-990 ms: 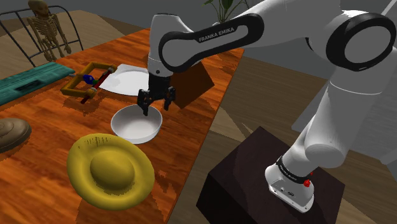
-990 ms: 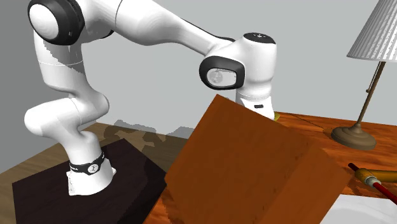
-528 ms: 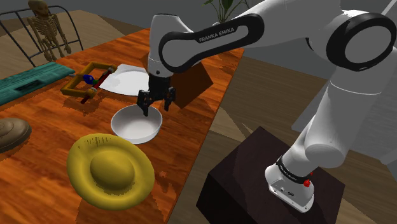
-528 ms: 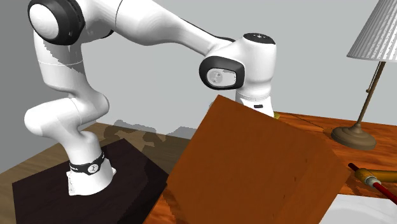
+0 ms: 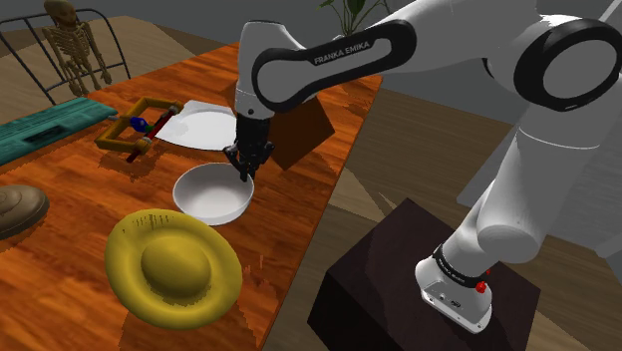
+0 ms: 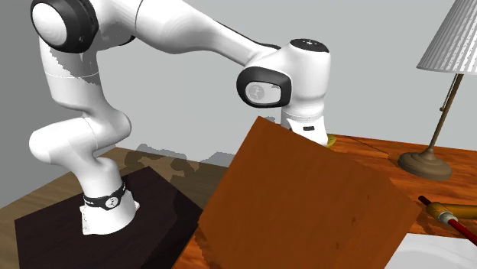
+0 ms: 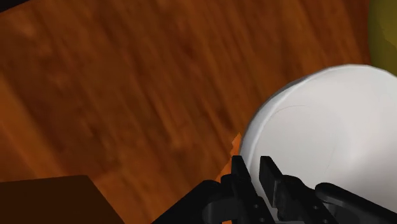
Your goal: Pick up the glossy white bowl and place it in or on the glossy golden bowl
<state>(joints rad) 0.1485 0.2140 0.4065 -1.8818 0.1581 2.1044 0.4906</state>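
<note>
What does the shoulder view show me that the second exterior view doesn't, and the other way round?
The shoulder view takes in the gripper shut on the rim of the white bowl, the golden bowl near it and a skeleton figure. The second exterior view brings a table lamp instead. Both share the white arm, its dark stand, the brown box and the wooden table.

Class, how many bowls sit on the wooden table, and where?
2: the white bowl, its rim between the fingers; the golden bowl beside it, lower in the shoulder view. The cut-off grey object may be another.
</note>
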